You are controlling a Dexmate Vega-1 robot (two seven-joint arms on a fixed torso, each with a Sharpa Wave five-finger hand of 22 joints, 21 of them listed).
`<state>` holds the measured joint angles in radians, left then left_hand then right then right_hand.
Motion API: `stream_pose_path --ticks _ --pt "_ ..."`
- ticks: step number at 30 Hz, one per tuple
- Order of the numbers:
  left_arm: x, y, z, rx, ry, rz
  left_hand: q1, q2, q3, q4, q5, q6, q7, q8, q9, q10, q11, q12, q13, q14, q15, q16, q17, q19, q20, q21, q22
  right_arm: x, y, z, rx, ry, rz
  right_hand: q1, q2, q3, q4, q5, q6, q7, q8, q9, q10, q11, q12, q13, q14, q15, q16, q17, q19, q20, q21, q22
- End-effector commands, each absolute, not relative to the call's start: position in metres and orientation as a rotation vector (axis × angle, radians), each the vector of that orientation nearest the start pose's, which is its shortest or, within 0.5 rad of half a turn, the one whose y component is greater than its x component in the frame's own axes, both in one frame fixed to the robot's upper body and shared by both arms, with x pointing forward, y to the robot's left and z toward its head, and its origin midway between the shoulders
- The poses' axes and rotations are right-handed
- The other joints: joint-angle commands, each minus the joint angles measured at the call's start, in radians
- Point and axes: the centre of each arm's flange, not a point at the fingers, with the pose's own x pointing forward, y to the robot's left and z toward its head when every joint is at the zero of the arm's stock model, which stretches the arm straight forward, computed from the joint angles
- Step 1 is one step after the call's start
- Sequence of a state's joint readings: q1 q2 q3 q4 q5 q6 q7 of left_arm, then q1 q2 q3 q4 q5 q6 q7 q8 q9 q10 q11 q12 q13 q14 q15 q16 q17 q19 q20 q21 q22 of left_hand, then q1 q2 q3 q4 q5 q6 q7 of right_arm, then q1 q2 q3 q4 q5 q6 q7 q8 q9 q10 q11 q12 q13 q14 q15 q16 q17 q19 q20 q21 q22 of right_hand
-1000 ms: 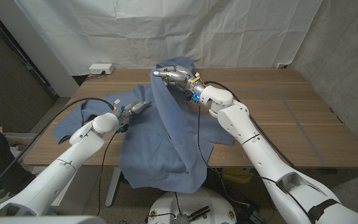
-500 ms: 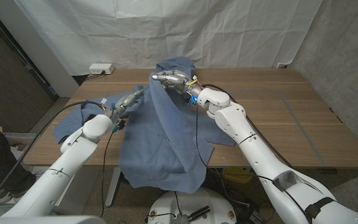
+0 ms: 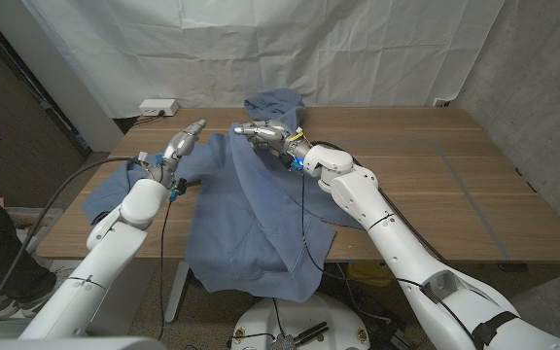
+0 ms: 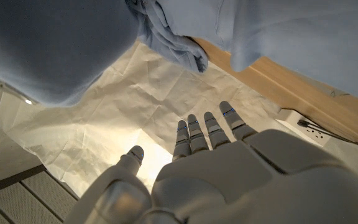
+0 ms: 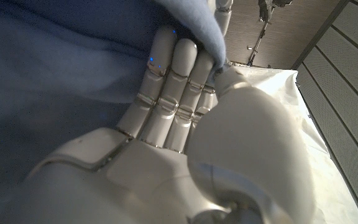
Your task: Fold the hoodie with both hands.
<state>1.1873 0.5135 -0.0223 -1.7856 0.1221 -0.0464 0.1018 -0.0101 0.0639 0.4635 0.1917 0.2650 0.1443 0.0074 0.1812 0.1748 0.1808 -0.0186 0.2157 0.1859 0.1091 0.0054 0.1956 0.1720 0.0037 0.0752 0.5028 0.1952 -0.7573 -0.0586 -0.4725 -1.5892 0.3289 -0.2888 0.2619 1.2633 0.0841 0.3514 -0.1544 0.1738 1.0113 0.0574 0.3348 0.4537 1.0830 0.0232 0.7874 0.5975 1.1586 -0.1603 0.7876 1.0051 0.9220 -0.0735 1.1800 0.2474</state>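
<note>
We see the blue hoodie (image 3: pixel 261 209) draped over the wooden surface (image 3: pixel 455 194), spilling off its near edge. Farther back, our left robot hand (image 3: pixel 181 144) hovers raised, fingers spread, holding nothing. Our right robot hand (image 3: pixel 263 131) pinches a lifted hoodie fold.

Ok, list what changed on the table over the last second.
The left robot hand lifted off the hoodie and swung up and away toward the table's far left; its fingers are spread and it holds nothing. The right robot hand drifted slightly left, still pinching the raised fold. The hoodie otherwise stayed draped over the wooden table, its hem hanging off the near edge.
</note>
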Motion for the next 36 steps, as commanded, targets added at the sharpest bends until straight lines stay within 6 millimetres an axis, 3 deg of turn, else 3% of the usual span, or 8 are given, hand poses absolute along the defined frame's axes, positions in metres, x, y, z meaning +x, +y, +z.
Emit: stream_pose_path --ticks 1,14,21,36 --pt "0.521 0.372 0.002 0.520 -0.824 0.343 0.013 0.108 0.000 -0.003 0.006 -0.003 -0.007 -0.002 0.004 -0.013 -0.011 -0.008 0.001 0.000 0.003 -0.004 0.002 0.000 0.006 -0.004 0.000 0.595 0.034 0.017 -0.060 -0.357 0.834 -0.001 0.007 -0.010 0.000 0.002 0.100 0.088 -0.006 -0.002 0.030 0.019 -0.005 -0.003 0.048 -0.050 -0.017 -0.026 -0.011 -0.003 0.012 -0.005" --pt "0.502 0.389 0.014 0.529 -0.892 0.430 0.018 0.107 0.003 -0.007 0.007 0.002 -0.015 0.002 0.004 -0.017 -0.014 -0.011 0.001 -0.002 0.001 -0.006 0.002 -0.003 0.011 -0.008 -0.002 0.608 0.063 -0.002 -0.103 -0.306 0.850 -0.007 0.016 -0.015 0.005 0.004 0.095 0.079 -0.019 -0.008 0.024 0.020 -0.027 -0.031 0.046 -0.047 -0.036 -0.062 -0.032 -0.008 0.026 -0.026" --pt "0.493 0.400 0.019 0.533 -0.914 0.472 0.019 0.107 0.005 -0.007 0.007 0.004 -0.013 0.003 0.004 -0.014 -0.016 -0.010 0.001 0.002 0.002 -0.006 0.002 -0.003 0.009 -0.009 -0.003 0.625 0.087 -0.015 -0.172 -0.280 0.843 -0.009 0.020 -0.016 0.007 0.004 0.096 0.081 -0.022 -0.009 0.021 0.021 -0.030 -0.032 0.044 -0.047 -0.040 -0.067 -0.035 -0.009 0.033 -0.035" --pt "0.484 0.410 0.018 0.531 -0.936 0.512 0.021 0.107 0.007 -0.008 0.008 0.008 -0.008 0.005 0.004 -0.010 -0.021 -0.009 0.001 0.005 -0.003 -0.007 0.002 -0.001 0.007 -0.012 -0.004 0.634 0.119 -0.027 -0.356 -0.326 0.831 -0.011 0.023 -0.019 0.006 0.005 0.095 0.077 -0.026 -0.010 0.020 0.018 -0.034 -0.036 0.043 -0.047 -0.042 -0.071 -0.043 -0.011 0.044 -0.046"
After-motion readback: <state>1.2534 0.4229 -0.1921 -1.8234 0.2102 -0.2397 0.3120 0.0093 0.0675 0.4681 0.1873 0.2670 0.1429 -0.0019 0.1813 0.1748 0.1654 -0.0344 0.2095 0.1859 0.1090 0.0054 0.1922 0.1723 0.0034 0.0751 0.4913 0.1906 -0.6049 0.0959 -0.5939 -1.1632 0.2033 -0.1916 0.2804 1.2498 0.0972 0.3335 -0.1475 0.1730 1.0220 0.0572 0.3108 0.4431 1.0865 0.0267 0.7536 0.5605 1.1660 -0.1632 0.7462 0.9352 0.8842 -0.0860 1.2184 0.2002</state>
